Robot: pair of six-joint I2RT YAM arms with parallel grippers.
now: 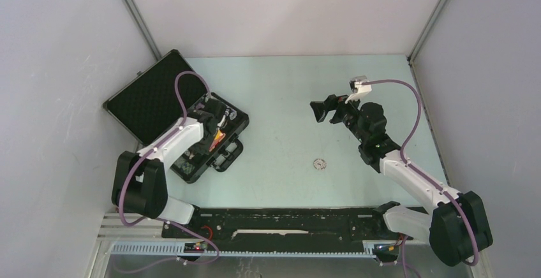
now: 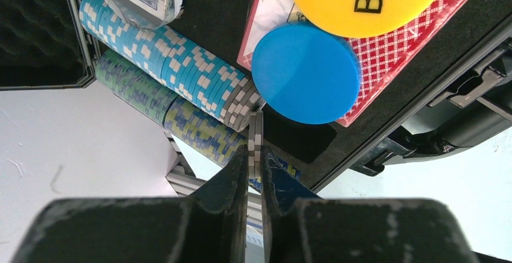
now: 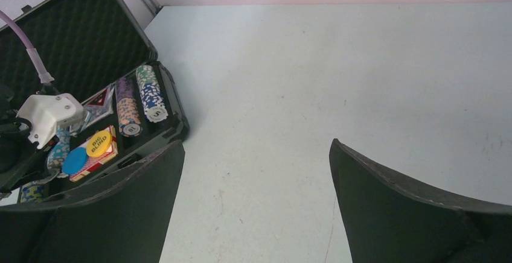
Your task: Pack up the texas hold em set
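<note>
The black briefcase lies open at the left, foam lid tilted back. My left gripper hangs over its base. In the left wrist view it is shut on a thin stack of grey-white chips, held edge-on at the end of the light blue chip row. A green and blue-yellow chip row lies beside that. A blue disc and a yellow disc rest on a red card deck. My right gripper is open and empty above the table. I cannot make out the triangular marker.
One loose chip lies on the pale table between the arms. The right wrist view shows the briefcase at far left with more chip rows. Grey walls enclose the table. A black rail runs along the near edge.
</note>
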